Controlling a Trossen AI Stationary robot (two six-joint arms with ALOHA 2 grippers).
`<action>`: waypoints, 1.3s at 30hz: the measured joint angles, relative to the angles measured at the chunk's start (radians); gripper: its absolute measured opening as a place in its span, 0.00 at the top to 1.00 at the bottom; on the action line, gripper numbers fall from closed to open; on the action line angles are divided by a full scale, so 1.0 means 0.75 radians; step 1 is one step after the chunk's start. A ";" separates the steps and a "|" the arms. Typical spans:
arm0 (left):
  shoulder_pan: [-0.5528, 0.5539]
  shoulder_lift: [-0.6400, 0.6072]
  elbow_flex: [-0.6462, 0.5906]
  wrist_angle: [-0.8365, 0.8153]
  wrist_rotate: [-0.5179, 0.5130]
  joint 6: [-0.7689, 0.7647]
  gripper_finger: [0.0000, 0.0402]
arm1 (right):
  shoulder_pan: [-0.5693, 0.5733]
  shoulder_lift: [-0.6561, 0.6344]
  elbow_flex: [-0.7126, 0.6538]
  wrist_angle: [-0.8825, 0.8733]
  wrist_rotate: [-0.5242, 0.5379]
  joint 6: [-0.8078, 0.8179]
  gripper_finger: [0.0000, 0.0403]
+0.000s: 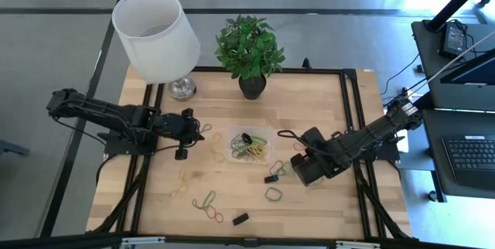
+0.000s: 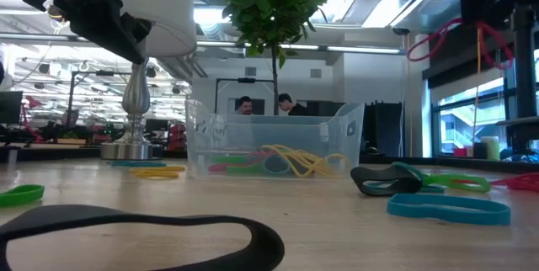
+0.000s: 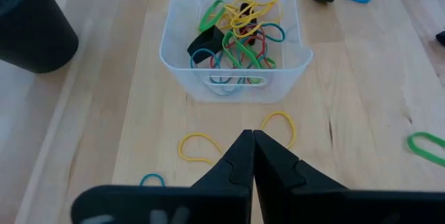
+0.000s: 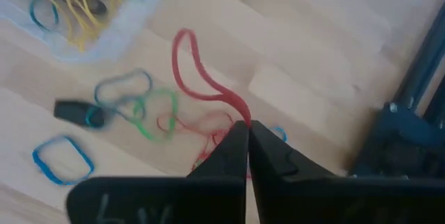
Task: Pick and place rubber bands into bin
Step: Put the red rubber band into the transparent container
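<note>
Your right gripper [image 4: 247, 128] hangs right of the bin [image 1: 230, 134] at the high frame's centre, fingers pinched on a red rubber band [image 4: 189, 67] that dangles as a loop, lifted clear for carrying. Your left gripper [image 3: 252, 139] waits left of the bin, fingers pressed together and empty, above two yellow bands [image 3: 197, 145]. More bands [image 1: 207, 202] lie scattered lower in frame.
</note>
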 joint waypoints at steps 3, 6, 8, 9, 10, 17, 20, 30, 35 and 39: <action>0.000 0.000 0.000 0.000 0.000 0.000 0.99 | -0.020 0.000 0.000 0.082 0.100 -0.027 0.99; 0.000 0.000 0.000 0.000 0.000 0.000 1.00 | -0.069 0.000 0.000 0.229 0.138 -0.170 0.99; 0.000 0.000 0.000 0.000 0.001 0.000 1.00 | -0.117 0.002 0.000 0.350 0.137 -0.295 0.99; 0.000 0.000 0.000 0.000 0.000 0.000 0.99 | -0.145 0.004 0.000 0.418 0.139 -0.371 1.00; 0.000 0.000 0.000 0.000 0.001 0.000 0.99 | -0.172 0.006 0.000 0.490 0.139 -0.445 1.00; 0.000 0.000 0.000 -0.003 0.001 -0.030 1.00 | -0.372 0.066 0.000 0.943 0.106 -0.893 1.00; 0.000 0.000 0.000 -0.013 0.001 -0.086 0.99 | -0.446 0.125 0.001 1.066 0.035 -1.026 1.00; 0.000 -0.001 0.000 -0.015 0.001 -0.128 0.99 | -0.562 0.430 0.172 0.966 -0.206 -1.197 1.00; 0.000 -0.001 0.000 -0.016 0.001 -0.122 0.99 | -0.562 0.542 0.213 0.783 -0.262 -1.166 1.00; 0.000 -0.001 0.000 -0.015 0.001 -0.107 0.99 | -0.562 0.578 0.213 0.779 -0.276 -1.154 0.99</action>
